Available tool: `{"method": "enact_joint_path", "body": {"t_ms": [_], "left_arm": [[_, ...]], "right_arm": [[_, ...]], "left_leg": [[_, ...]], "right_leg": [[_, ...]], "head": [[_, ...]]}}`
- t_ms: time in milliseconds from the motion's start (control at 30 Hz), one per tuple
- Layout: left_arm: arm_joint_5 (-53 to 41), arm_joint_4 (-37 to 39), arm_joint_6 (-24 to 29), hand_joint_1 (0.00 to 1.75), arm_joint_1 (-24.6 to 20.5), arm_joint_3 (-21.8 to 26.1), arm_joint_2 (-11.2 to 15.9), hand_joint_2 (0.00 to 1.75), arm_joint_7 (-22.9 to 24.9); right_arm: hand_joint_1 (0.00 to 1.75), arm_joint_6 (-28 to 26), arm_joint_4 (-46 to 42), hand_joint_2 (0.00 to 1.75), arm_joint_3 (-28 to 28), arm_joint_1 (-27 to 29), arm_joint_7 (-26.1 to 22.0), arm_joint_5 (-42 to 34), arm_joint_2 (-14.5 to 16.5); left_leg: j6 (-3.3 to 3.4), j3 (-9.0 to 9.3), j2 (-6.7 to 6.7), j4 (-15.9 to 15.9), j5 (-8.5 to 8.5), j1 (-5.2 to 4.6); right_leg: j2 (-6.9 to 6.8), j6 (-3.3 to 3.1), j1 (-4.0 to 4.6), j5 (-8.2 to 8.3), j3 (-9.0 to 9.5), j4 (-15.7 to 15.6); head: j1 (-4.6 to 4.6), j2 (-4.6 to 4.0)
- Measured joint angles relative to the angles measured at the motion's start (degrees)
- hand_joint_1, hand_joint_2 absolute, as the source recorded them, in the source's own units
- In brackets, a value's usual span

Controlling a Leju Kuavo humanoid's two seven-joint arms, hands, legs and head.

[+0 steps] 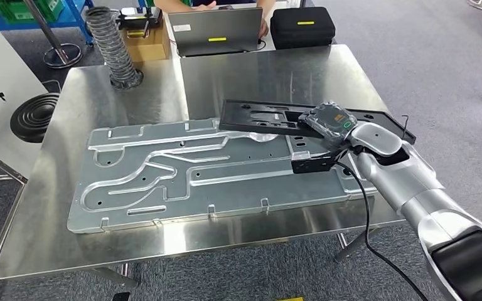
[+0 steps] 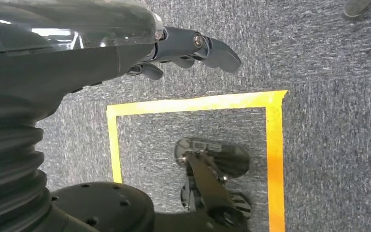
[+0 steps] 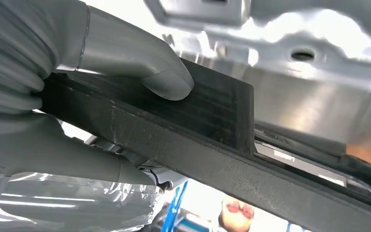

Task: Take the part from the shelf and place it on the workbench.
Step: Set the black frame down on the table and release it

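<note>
**Fingers clamped on black part over workbench**

Fingers (image 3: 164,79) of right hand (image 1: 330,125) grasping black part (image 1: 260,116): thick grey thumb pressed on one face in right wrist view, rest of hand wrapped round the opposite side, part's edge bar (image 3: 232,169) running out between. Grip placed near middle of part's length. Part flat, elongated, with cut-outs; held roughly level, slightly tilted, above right rear area of workbench (image 1: 50,238). Near edge overlapping far right corner of large aluminium plate (image 1: 188,175); contact with plate cannot be told. Plate lying flat across workbench, grooved and slotted, shiny. Black block (image 1: 314,164) seen below the wrist against the plate's right end; cable (image 1: 367,219) trailing down from the forearm.

Left hand (image 2: 188,48) hanging beside body over grey carpet, fingers loosely extended and apart, holding nothing. Yellow tape rectangle (image 2: 275,159) marked on floor beneath.

Beyond workbench: coiled hose (image 1: 113,47) standing at far left corner, laptop (image 1: 213,30) with a person's hand (image 1: 263,28) at its side, black case (image 1: 301,26) just beside it. White cabinet (image 1: 0,94) to left.
</note>
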Motion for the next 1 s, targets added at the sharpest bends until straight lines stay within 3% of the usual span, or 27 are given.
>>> {"method": "enact_joint_path", "body": {"t_ms": [33, 67, 133, 200, 300, 367, 400, 500, 533, 567, 600, 667, 733, 800, 867, 933, 1000], "left_arm": [[0.1, 0.0, 0.0, 0.0, 0.1, 0.0, 0.0, 1.75, 0.0], [0.2, 0.0, 0.0, 0.0, 0.1, 0.0, 0.0, 1.75, 0.0], [0.2, 0.0, 0.1, 0.0, 0.1, 0.0, 0.0, 1.75, -0.2], [0.2, 0.0, 0.1, 0.0, 0.0, 0.0, 0.1, 1.75, -0.3], [0.2, 0.0, 0.1, 0.0, 0.1, 0.0, 0.1, 1.75, -0.4], [0.1, 0.0, 0.1, 0.0, 0.1, 0.0, 0.1, 1.75, -0.4], [0.1, 0.0, 0.1, 0.0, 0.0, 0.0, 0.1, 1.75, -0.4], [0.0, 0.0, 0.1, 0.0, 0.1, 0.0, 0.0, 1.75, -0.4], [0.0, 0.0, 0.1, 0.0, 0.1, 0.0, 0.0, 1.75, -0.4], [0.0, 0.0, 0.2, 0.0, 0.2, 0.0, 0.0, 1.75, -0.4], [0.0, 0.0, 0.2, 0.0, 0.2, 0.0, 0.0, 1.75, -0.4], [-0.1, 0.0, 0.1, 0.0, 0.1, 0.0, 0.0, 1.75, -0.4], [-0.2, 0.0, 0.1, 0.0, 0.1, 0.0, 0.0, 1.75, -0.6], [-0.3, 0.0, 0.0, 0.0, 0.2, 0.0, 0.0, 1.75, -0.7], [-0.3, 0.0, 0.0, 0.0, 0.2, 0.0, 0.0, 1.75, -0.7], [-0.4, 0.0, 0.0, 0.0, 0.2, -0.1, 0.0, 1.75, -0.7], [-0.4, 0.0, 0.1, 0.0, 0.3, -0.1, 0.0, 1.75, -0.7]], "right_arm": [[1.75, 0.0, 0.4, 1.75, 0.0, 0.4, -0.1, 0.0, 0.2], [1.75, 0.0, 0.7, 1.75, 0.0, 0.7, -0.1, 0.0, 0.4], [1.75, -0.1, 1.2, 1.75, 0.0, 1.0, -0.3, 0.0, 0.8], [1.75, -0.2, 1.6, 1.75, 0.0, 1.0, -0.4, 0.0, 1.0], [1.75, -0.2, 2.2, 1.75, -0.1, 0.9, -0.7, 0.0, 1.2], [1.75, -0.2, 2.4, 1.75, -0.2, 0.9, -0.9, 0.0, 1.2], [1.75, -0.3, 2.4, 1.75, -0.2, 0.8, -1.0, -0.1, 1.2], [1.75, -0.3, 2.8, 1.75, -0.2, 1.0, -1.0, -0.1, 1.2], [1.75, -0.3, 3.0, 1.75, -0.2, 1.1, -1.0, -0.1, 1.2], [1.75, -0.3, 3.1, 1.75, -0.2, 1.2, -1.0, -0.1, 1.2], [1.75, -0.3, 3.2, 1.75, -0.2, 1.2, -1.0, -0.1, 1.2], [1.75, -0.3, 3.3, 1.75, -0.3, 1.0, -1.0, -0.1, 1.2], [1.75, -0.3, 3.3, 1.75, -0.3, 0.8, -1.0, -0.1, 1.2], [1.75, -0.2, 3.3, 1.75, -0.3, 0.7, -1.0, -0.1, 1.1], [1.75, -0.1, 3.3, 1.75, -0.3, 0.7, -1.0, -0.2, 1.1], [1.75, -0.1, 3.3, 1.75, -0.3, 0.6, -1.1, -0.3, 1.1], [1.75, 0.0, 3.3, 1.75, -0.3, 0.7, -1.1, -0.5, 1.1]], "left_leg": [[-0.08, -0.83, 0.0, 1.5, -0.03, 0.02], [-0.11, -0.57, 0.01, 0.7, 1.04, 0.04], [0.06, 2.53, 0.03, -6.3, 4.93, 0.07], [0.5, 5.45, 0.02, -12.5, 7.06, -0.01], [1.41, 6.05, -0.1, -13.8, 7.15, -0.23], [2.12, 6.19, -0.09, -14.2, 7.43, -0.1], [2.39, 6.25, -0.07, -14.4, 7.57, 0.03], [2.69, 6.24, -0.05, -14.5, 7.64, 0.06], [2.71, 6.23, -0.05, -14.5, 7.63, 0.04], [2.7, 6.25, -0.05, -14.5, 7.63, 0.03], [2.67, 6.32, -0.06, -14.4, 7.61, 0.03], [2.49, 6.45, -0.07, -14.4, 7.55, -0.06], [2.06, 6.39, -0.07, -14.4, 7.53, -0.19], [1.43, 6.31, -0.07, -14.5, 7.61, -0.2], [0.8, 6.07, -0.02, -13.9, 7.02, -0.17], [0.36, 4.23, 0.02, -9.5, 4.19, -0.13], [0.06, 0.82, 0.02, -1.7, 0.59, -0.03]], "right_leg": [[0.04, -0.03, 0.02, -0.06, 0.0, 0.1], [0.1, -0.01, 0.01, -0.14, 0.01, 0.2], [0.27, 0.25, -0.03, -0.47, 0.01, 0.6], [0.38, 0.76, 0.16, -0.83, -0.2, 1.2], [0.37, 1.57, 0.26, -0.83, -0.33, 1.3], [0.33, 2.14, 0.09, -1.79, -0.71, 2.4], [0.31, 2.42, 0.0, -3.15, -1.63, 4.6], [0.29, 3.06, -0.27, -8.27, -6.79, 15.8], [0.28, 3.14, -0.34, -8.67, -7.85, 17.9], [0.28, 3.12, -0.38, -7.95, -7.81, 17.8], [0.28, 2.99, -0.39, -6.21, -6.57, 15.2], [0.28, 2.45, -0.24, -2.37, -2.34, 6.7], [0.27, 1.9, 0.13, -0.9, 0.04, 1.6], [0.27, 1.46, 0.39, -0.92, 0.11, 0.9], [0.2, 0.86, 0.1, -0.62, 0.33, 0.4], [0.09, 0.33, -0.19, -0.38, 0.62, -0.1], [0.05, 0.09, -0.1, -0.44, 0.63, -0.1]], "head": [[0.0, 0.0], [0.0, 0.0], [0.0, 0.0], [0.0, 0.0], [0.01, 0.0], [0.02, 0.0], [0.02, 0.0], [0.02, 0.0], [0.02, 0.0], [0.02, 0.0], [0.02, 0.0], [0.02, 0.0], [0.01, 0.0], [0.01, 0.0], [0.01, 0.0], [0.0, 0.0], [0.0, 0.0]]}}
